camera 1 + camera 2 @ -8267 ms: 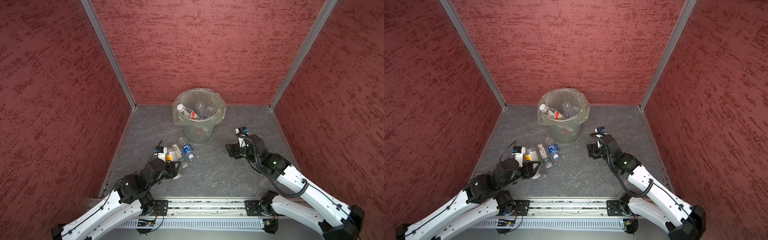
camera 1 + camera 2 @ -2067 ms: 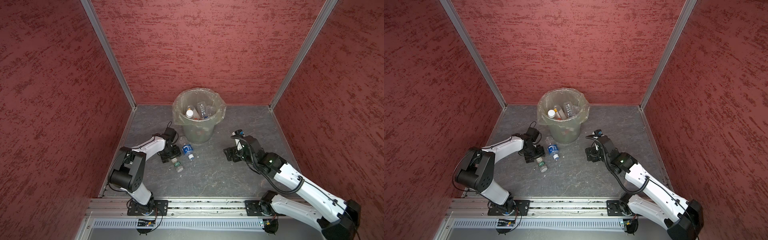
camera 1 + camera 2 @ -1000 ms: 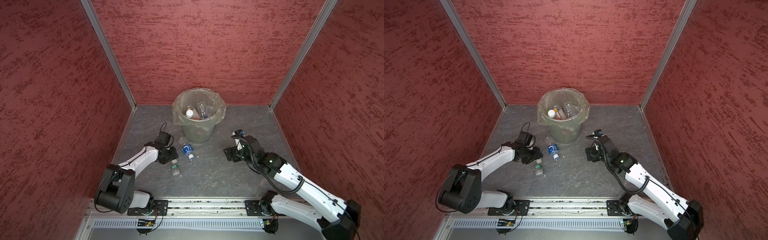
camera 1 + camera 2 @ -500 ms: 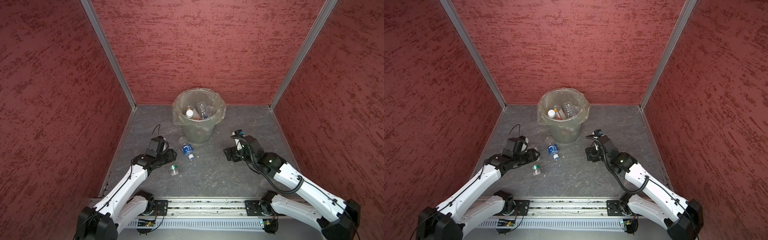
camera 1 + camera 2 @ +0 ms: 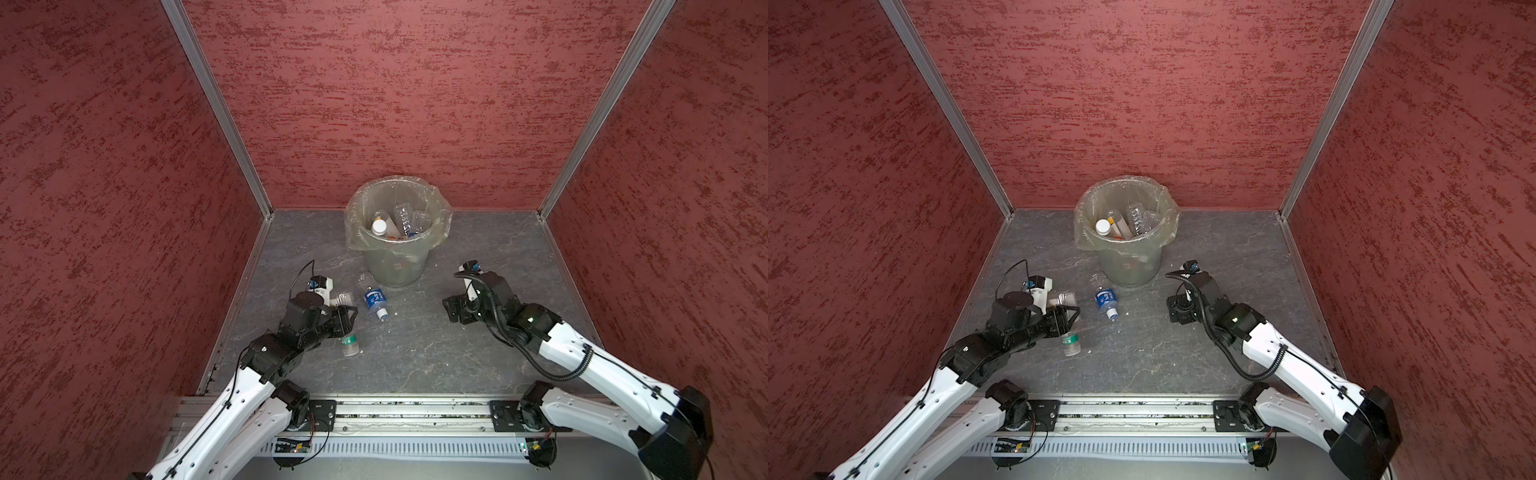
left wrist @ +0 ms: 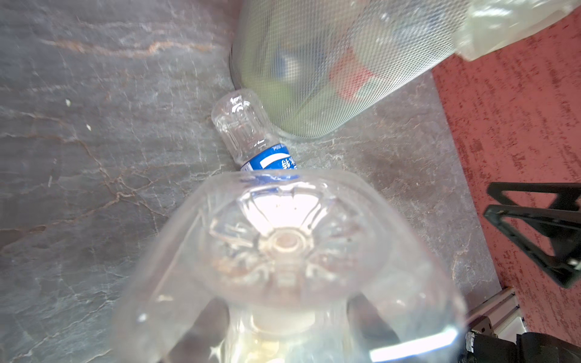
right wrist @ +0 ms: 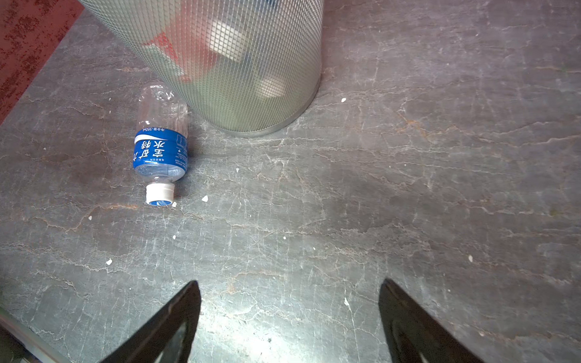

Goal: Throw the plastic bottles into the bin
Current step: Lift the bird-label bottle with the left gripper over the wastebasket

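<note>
Compared with two seconds ago, your left arm has unfolded. It now reaches low over the desk [image 5: 415,353] from 7 o'clock, and its gripper has moved only a little. The right arm has stayed where it was.

The left gripper [image 5: 347,316] has its fingers pressed on the middle of a clear bottle [image 5: 343,298]. In the left wrist view the base of this bottle [image 6: 283,245] fills the middle, and the fingers [image 6: 210,327] show dark through the plastic.

The bin [image 5: 395,266] stands at 12 o'clock of the desk, with several bottles inside [image 5: 395,222].

A blue-label bottle [image 5: 375,300] lies on its side at 7 o'clock of the bin. Its base is just beside the foot of the bin and its white cap points to 5 o'clock. I cannot tell whether it touches the bin.

The green-label end of the held bottle sticks out at 6 o'clock of the left gripper.

The right gripper [image 7: 289,320] hangs low over the bare desk at 4 o'clock of the bin. Its fingers [image 7: 166,323] are spread wide and hold nothing.
</note>
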